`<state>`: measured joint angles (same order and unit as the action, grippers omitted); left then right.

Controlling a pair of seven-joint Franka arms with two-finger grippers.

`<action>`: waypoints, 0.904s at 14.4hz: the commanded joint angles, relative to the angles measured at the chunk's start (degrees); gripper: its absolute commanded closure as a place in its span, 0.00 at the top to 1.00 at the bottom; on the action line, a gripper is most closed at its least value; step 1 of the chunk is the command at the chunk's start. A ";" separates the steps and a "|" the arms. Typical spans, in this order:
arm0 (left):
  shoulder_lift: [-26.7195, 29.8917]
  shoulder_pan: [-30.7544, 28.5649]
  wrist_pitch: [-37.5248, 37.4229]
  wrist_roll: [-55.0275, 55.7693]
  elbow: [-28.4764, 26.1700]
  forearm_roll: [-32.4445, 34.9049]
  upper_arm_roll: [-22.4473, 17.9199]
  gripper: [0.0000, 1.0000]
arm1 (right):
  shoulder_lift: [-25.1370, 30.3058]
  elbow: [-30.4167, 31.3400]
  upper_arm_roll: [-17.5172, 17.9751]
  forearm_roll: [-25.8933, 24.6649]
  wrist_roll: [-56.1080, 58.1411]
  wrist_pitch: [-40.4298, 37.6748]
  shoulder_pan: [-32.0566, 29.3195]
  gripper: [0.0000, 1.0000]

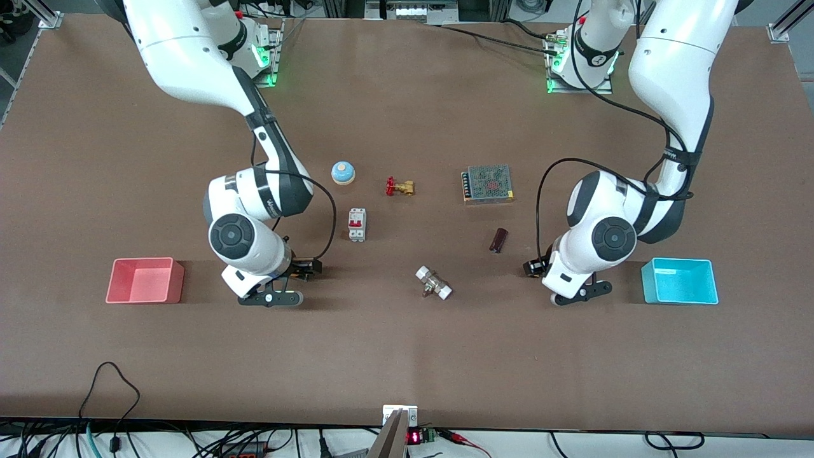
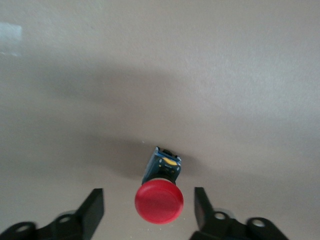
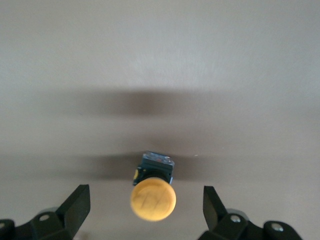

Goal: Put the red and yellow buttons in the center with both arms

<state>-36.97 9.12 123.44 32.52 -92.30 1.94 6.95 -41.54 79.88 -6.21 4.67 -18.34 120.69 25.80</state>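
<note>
The red button (image 2: 159, 202), a red cap on a dark body, shows in the left wrist view between the open fingers of my left gripper (image 2: 147, 207), which touch nothing. The yellow button (image 3: 153, 199) shows in the right wrist view between the open fingers of my right gripper (image 3: 145, 202), also untouched. In the front view both buttons are hidden under the hands. My left gripper (image 1: 580, 292) hangs low beside the cyan tray, my right gripper (image 1: 270, 298) low beside the pink tray. The brown table centre (image 1: 413, 232) lies between them.
A pink tray (image 1: 145, 280) and a cyan tray (image 1: 679, 280) stand at the table's two ends. In between lie a blue bell (image 1: 343, 172), a red-handled brass valve (image 1: 399, 187), a white breaker (image 1: 357, 224), a mesh-topped box (image 1: 488, 183), a small dark piece (image 1: 498, 240) and a white-ended brass fitting (image 1: 434, 283).
</note>
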 commanded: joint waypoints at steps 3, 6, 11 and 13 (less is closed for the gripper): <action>5.49 -2.60 -4.24 -3.77 -0.25 0.52 -0.71 1.00 | 11.72 1.07 -2.13 0.78 -0.91 -8.43 -1.54 1.00; 9.18 -4.54 -8.29 -7.38 -0.52 0.69 -0.71 1.00 | 16.83 1.07 -4.41 0.34 -0.82 -13.63 -2.15 1.00; 17.18 -8.06 -14.62 -15.37 -1.04 0.78 -0.71 1.00 | 22.37 0.98 -10.56 -0.01 0.58 -18.90 -2.16 1.00; 21.21 -8.50 -14.98 -17.75 -3.23 0.78 -0.71 1.00 | 24.30 1.07 -12.32 0.08 6.09 -21.63 -4.16 1.00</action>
<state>-20.90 1.22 109.06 17.67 -91.79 2.06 5.99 -20.20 79.50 -17.41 4.60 -16.69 101.21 23.27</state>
